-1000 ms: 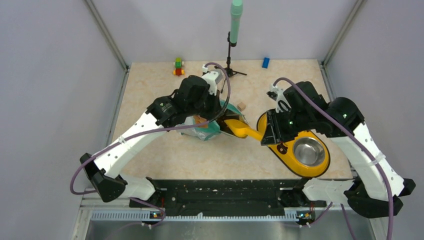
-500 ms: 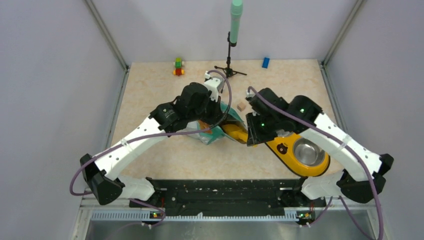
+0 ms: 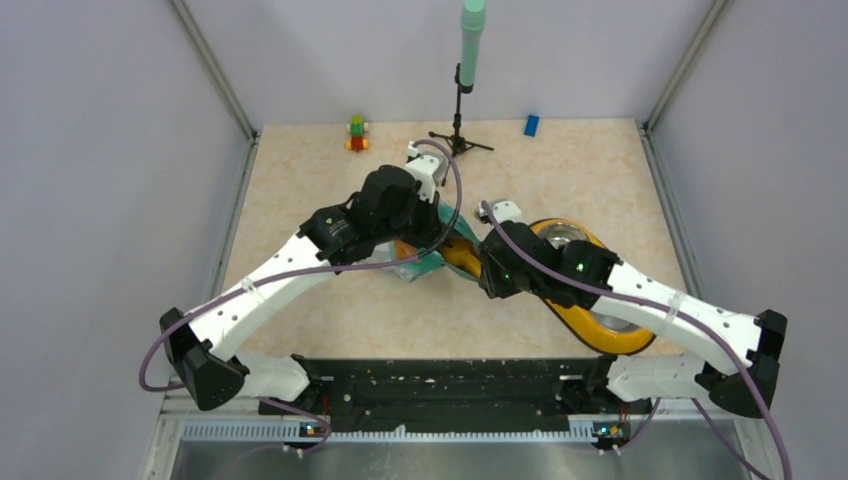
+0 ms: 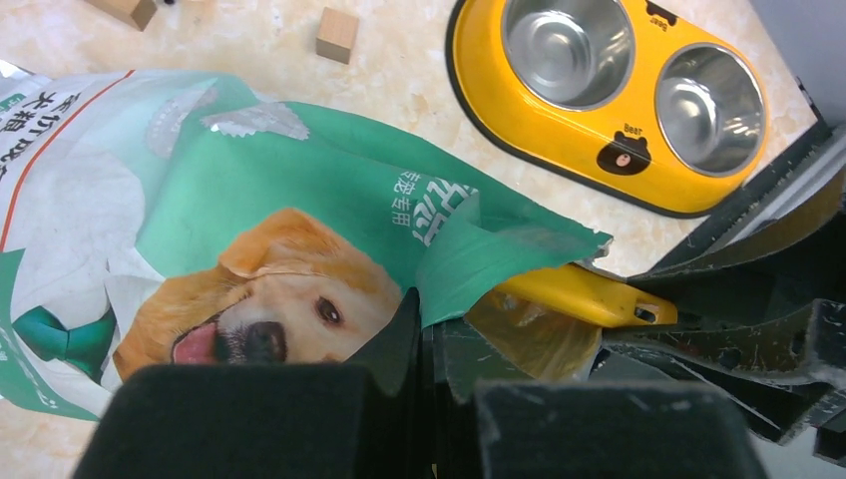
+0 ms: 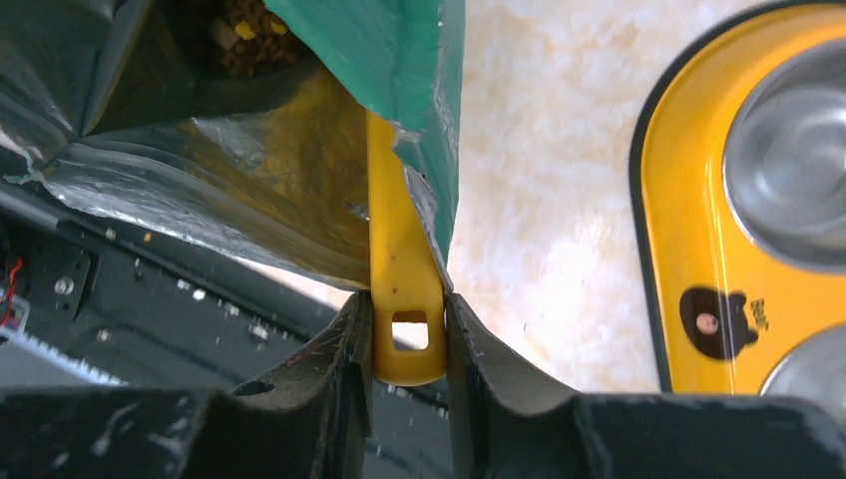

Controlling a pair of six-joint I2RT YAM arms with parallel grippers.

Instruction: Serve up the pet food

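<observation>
The teal-and-white pouch [image 4: 249, 200] with a golden dog's face lies on the table, its mouth held open. My left gripper [image 4: 429, 339] is shut on the pouch's edge; it also shows in the top view [image 3: 425, 235]. My right gripper [image 5: 409, 339] is shut on the handle of a yellow scoop [image 5: 399, 249], whose head is pushed inside the pouch [image 3: 415, 262]. Brown kibble [image 5: 239, 30] shows deep inside the foil-lined pouch. The yellow double bowl stand [image 4: 479, 90] holds two empty steel bowls to the right of the pouch.
Two tan wooden cubes [image 4: 337, 34] lie on the table beyond the pouch. At the back stand a toy figure [image 3: 357, 132], a stand with a green pole [image 3: 462, 100] and a blue block [image 3: 531, 124]. A black rail [image 3: 450, 375] runs along the near edge.
My right arm has swung left across the bowl stand and pushed the yellow scoop into the pouch. The left arm has stayed holding the pouch.
</observation>
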